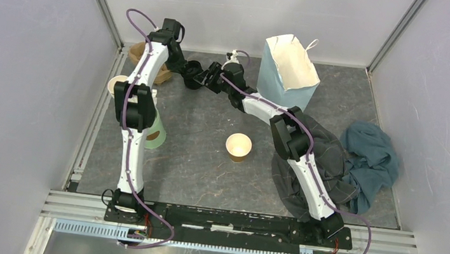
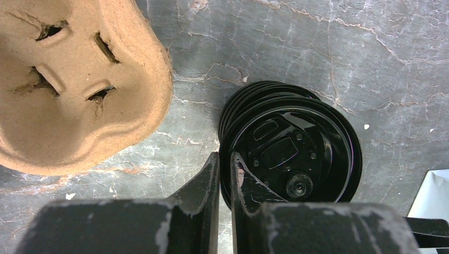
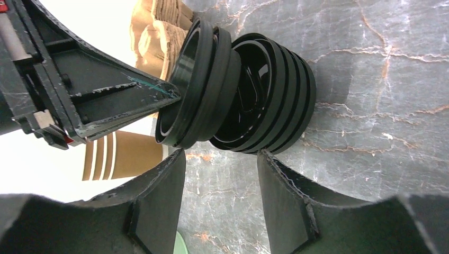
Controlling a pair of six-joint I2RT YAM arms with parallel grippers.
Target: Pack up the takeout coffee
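One brown paper cup stands open-topped, with no lid, mid-table. A second brown cup stands at the left behind my left arm; in the right wrist view it shows white stripes. My left gripper is shut on the rim of a few black lids and tilts them off the loose lid stack, which stands upright. My right gripper is open and empty just to the right of the stack. Both grippers meet at the back of the table, left and right.
A brown pulp cup carrier lies left of the lids. A light blue paper bag stands open at the back right. A green cup sits beside my left arm. Dark grey and teal cloths lie at right.
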